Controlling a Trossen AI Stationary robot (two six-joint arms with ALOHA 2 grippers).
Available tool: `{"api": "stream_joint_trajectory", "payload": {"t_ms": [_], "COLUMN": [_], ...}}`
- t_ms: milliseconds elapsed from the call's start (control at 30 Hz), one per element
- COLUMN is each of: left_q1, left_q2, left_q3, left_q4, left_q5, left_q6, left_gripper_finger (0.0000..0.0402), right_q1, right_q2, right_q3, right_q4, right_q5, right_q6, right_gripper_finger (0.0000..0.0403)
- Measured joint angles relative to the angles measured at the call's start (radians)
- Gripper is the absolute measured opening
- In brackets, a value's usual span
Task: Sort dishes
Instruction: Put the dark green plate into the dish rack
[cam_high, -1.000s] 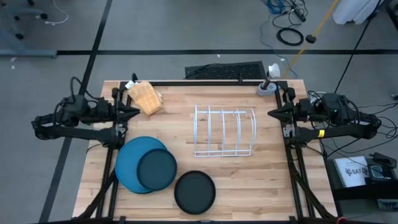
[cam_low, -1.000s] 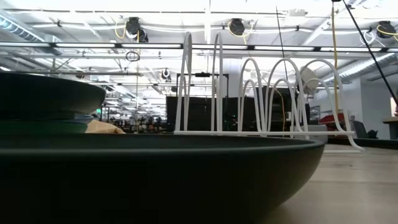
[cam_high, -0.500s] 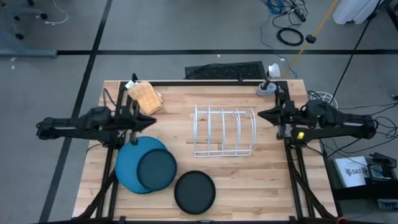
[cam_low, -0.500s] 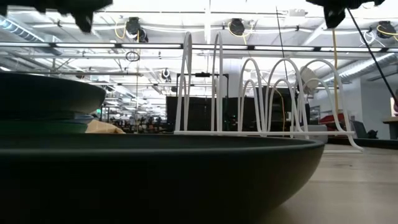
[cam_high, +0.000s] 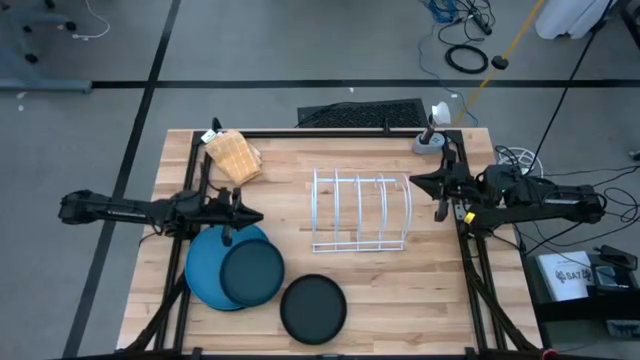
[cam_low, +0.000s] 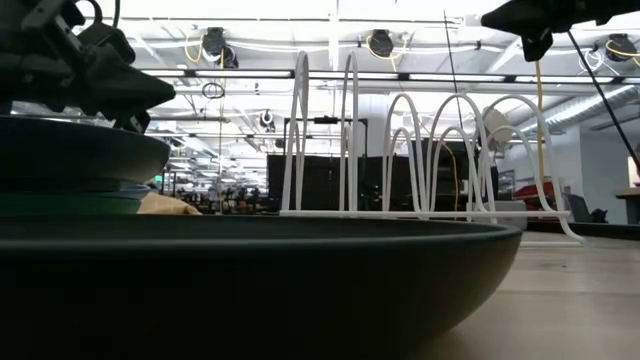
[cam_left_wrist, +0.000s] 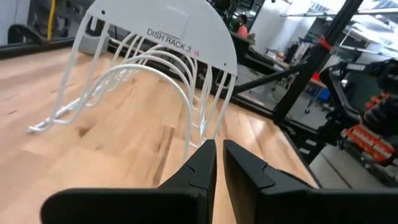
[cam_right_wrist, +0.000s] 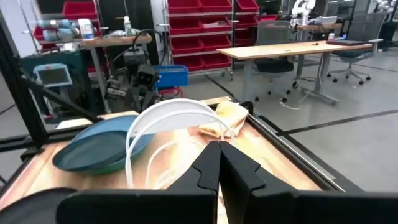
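A large bright blue plate (cam_high: 207, 268) lies on the table at the near left, with a smaller dark teal plate (cam_high: 252, 272) lying on it. In the low view a green band (cam_low: 60, 204) shows under this stack. A smaller black plate (cam_high: 313, 308) lies flat at the near edge. My left gripper (cam_high: 258, 215) is slightly open and hovers over the far edge of the blue plate, pointing toward the white wire rack (cam_high: 360, 212). It touches nothing. My right gripper (cam_high: 412, 181) is shut and empty, in the air beside the rack's right end.
A folded tan cloth lies at the far left of the table. A small grey stand (cam_high: 430, 141) sits at the far right corner. Bare wood lies between the rack and the near right edge.
My left gripper has gone toward the table's right and near edges and down, from the far left edge to just above the far rim of the plate stack. My right gripper has gone toward the table's left, nearer the rack. The plates have not moved.
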Motion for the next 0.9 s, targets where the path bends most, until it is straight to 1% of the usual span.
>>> {"api": "stream_joint_trajectory", "payload": {"t_ms": [133,233,400,667,900], "left_q1": [0.0,0.0,0.0,0.0,0.0], "left_q2": [-0.001,0.0,0.0,0.0,0.011], "left_q3": [0.0,0.0,0.0,0.0,0.0], "left_q4": [0.051,0.082,0.125,0.104,0.08], "left_q5": [0.0,-0.009,0.0,0.002,0.073], "left_q6": [0.008,0.053,0.051,0.047,0.027], "left_gripper_finger": [0.0041,0.0041,0.0041,0.0041,0.0041], "right_q1": [0.0,0.0,0.0,0.0,0.0], "right_q2": [-0.001,0.0,-0.001,-0.001,0.0], "right_q3": [0.0,0.0,0.0,0.0,0.0], "right_q4": [0.036,0.043,0.045,0.069,0.079], "right_q5": [0.0,-0.002,-0.003,-0.004,-0.008], "right_q6": [0.019,0.03,0.065,0.084,0.084], "right_gripper_finger": [0.0,0.0,0.0,0.0,0.0]}}
